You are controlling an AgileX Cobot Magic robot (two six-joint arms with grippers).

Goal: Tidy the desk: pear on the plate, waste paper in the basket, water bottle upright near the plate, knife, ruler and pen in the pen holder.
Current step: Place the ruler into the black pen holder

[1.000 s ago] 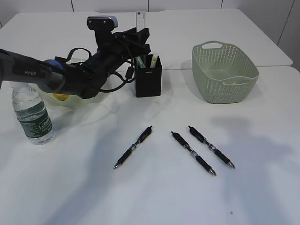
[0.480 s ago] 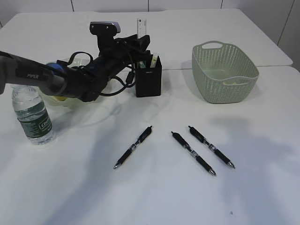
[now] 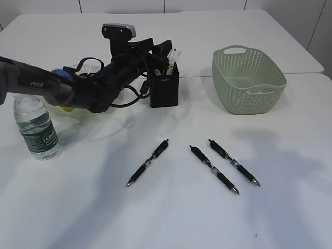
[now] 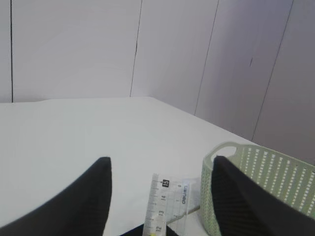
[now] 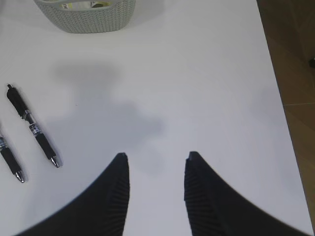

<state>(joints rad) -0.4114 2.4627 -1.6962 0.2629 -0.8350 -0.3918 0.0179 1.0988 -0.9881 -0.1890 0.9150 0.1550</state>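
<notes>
My left gripper (image 3: 160,48) is open just above the black pen holder (image 3: 164,84). The clear ruler (image 3: 174,55) stands in the holder and leans right. In the left wrist view the ruler (image 4: 165,204) rises free between the two spread fingers of the left gripper (image 4: 161,160). Three black pens lie on the table (image 3: 148,163) (image 3: 213,169) (image 3: 233,162). The water bottle (image 3: 36,127) stands upright at the left. A yellow pear (image 3: 66,108) lies on the plate (image 3: 85,111) behind the arm. My right gripper (image 5: 156,157) is open and empty above bare table, right of two pens (image 5: 33,127).
The green basket (image 3: 249,78) stands at the back right, with something pale inside; it also shows in the left wrist view (image 4: 256,191) and the right wrist view (image 5: 86,12). The table's right edge (image 5: 275,98) borders brown floor.
The ruler has sunk lower into the pen holder and tipped to the right. The left gripper has shifted slightly right above the holder.
</notes>
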